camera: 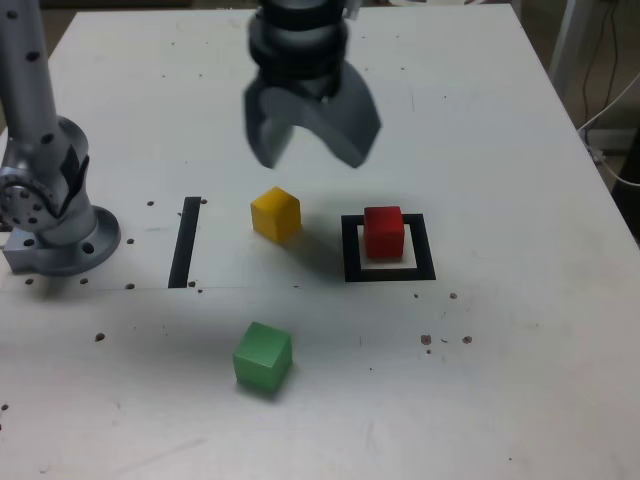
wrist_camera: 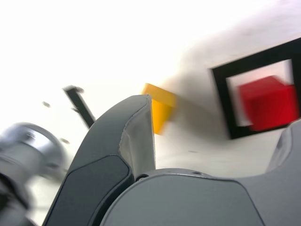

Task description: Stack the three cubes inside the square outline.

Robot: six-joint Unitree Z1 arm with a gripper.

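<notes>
Red matte cube [camera: 383, 231] sits inside the black square outline [camera: 389, 272]. Wide-open, empty tool [camera: 312, 140] hangs above the yellow matte cube [camera: 276, 213], left of the outline in the exterior view. Best to straddle its flat faces squarely before closing.

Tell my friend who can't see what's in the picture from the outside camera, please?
An open gripper hangs empty above a white table. A red cube sits inside a black square outline; a yellow cube and a green cube wait outside it.
</notes>
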